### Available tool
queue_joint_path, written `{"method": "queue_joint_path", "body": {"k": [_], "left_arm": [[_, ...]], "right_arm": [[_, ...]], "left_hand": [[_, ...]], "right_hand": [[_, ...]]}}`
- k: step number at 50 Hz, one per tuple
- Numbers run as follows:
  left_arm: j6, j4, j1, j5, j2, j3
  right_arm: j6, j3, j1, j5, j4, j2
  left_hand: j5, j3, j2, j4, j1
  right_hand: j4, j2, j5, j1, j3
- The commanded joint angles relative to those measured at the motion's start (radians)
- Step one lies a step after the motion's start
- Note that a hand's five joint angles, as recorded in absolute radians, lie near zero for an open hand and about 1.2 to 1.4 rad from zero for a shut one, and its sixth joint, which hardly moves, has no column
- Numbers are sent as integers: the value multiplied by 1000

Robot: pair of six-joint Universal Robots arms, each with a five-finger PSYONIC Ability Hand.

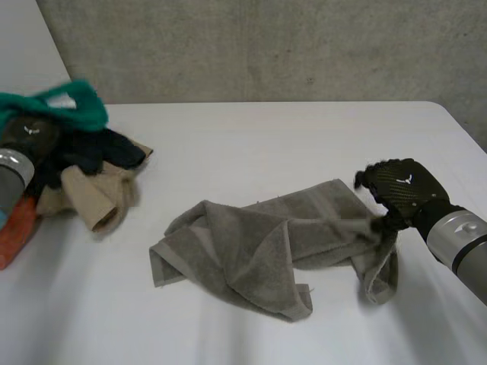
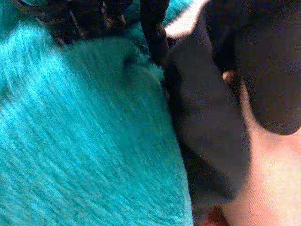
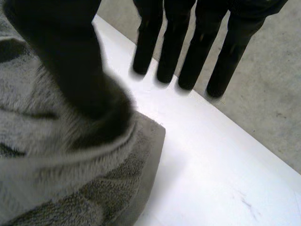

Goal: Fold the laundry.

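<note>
Grey towel (image 1: 251, 243) lies crumpled in the middle of the tabletop (image 1: 304, 137). Its long axis runs roughly side to side across my view, one end toward the left arm and the other at the right arm. The right robot hand (image 1: 399, 190) is at that right-hand end, touching it. In the right wrist view its fingers (image 3: 188, 61) are straight and spread away from the cloth, over bare tabletop, so I call it wide. The thumb (image 3: 80, 70) lies against the towel, and I can't tell if it pins any fabric. A flap of the towel droops just below that hand. So the towel extends leftward from the right robot hand, and my guess is any spreading or folding pull has to go along that line. The left robot hand (image 1: 30, 137) is well apart from the towel, above the heap at the far left edge. I cannot tell whether it grips anything there. The right is clearly the nearer hand to the towel. The rest of the laundry is a loose heap straight on the tabletop. A teal fuzzy cloth (image 1: 72, 106) is on top by the left robot hand, with a black cloth (image 1: 106, 148) beside it. A beige cloth (image 1: 91, 198) is on the near side, toward the towel. The heap and the towel are apart, with bare tabletop between them. The towel is bunched, with no fold yet by my read.
</note>
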Motion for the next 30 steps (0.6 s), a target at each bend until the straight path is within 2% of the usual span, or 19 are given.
{"method": "queue_joint_path", "body": {"k": [1, 5, 8, 15, 16, 21, 22, 25, 30], "left_arm": [[-94, -69, -56, 141, 208, -146], [-158, -153, -136, 181, 323, -236], [-192, -184, -197, 179, 368, -279], [-253, -176, -441, 150, 450, -433], [-256, -162, -496, 129, 458, -463], [-263, -86, -653, 37, 454, -528], [-266, -48, -706, 12, 440, -545], [-260, 35, -807, -9, 391, -563], [-238, 124, -901, -20, 285, -553]], "right_arm": [[14, -21, 29, 8, 23, -28], [30, -45, 43, 11, 52, -38], [34, -50, 49, 17, 59, -38], [28, -48, 50, 42, 85, -39], [26, -47, 47, 48, 98, -39], [24, -47, 33, 63, 151, -39], [24, -45, 30, 65, 164, -41], [24, -42, 27, 66, 189, -48], [23, -30, 23, 68, 212, -54]], "left_hand": [[-50, -44, -40, -32, -481], [-50, -44, -40, -32, -481], [-50, -44, -40, -32, -481], [-50, -44, -40, -32, -481], [-50, -44, -40, -32, -481], [-50, -44, -40, -32, -481], [-50, -44, -40, -32, -481], [-50, -44, -40, -32, -481], [-50, -44, -40, -32, -481]], "right_hand": [[-407, -381, -412, -400, -403], [-407, -381, -412, -400, -403], [-407, -381, -412, -400, -403], [-407, -381, -412, -400, -403], [-407, -381, -412, -400, -403], [-407, -381, -412, -400, -403], [-407, -381, -412, -400, -403], [-407, -381, -412, -400, -403], [-407, -381, -412, -400, -403]]}}
